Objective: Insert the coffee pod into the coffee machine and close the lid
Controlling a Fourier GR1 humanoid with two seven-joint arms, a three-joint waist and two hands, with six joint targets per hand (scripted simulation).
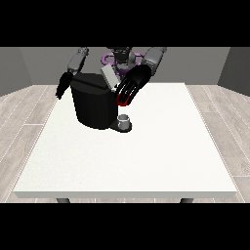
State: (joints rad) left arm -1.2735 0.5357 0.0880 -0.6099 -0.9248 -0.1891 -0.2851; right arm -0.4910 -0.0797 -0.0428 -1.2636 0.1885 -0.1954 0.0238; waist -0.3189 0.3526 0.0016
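The black coffee machine (95, 105) stands on the table's far left part. Its grey lid (108, 76) is tilted up at the top. The hand at the view's right (133, 84) reaches over the machine's front right corner, fingers stretched down and to the left, just right of the lid. Below its fingertips shows a red thing at the machine (122, 102). A small grey thing (125, 120), shaped like a cup, sits on the machine's base. The hand at the view's left (63, 87) hangs beside the machine's left edge with fingers relaxed and pointing down.
The white table (146, 156) stretches wide towards the camera and to the right of the machine. Its front edge runs along the bottom of the scene. Grey walls and wooden floor surround it.
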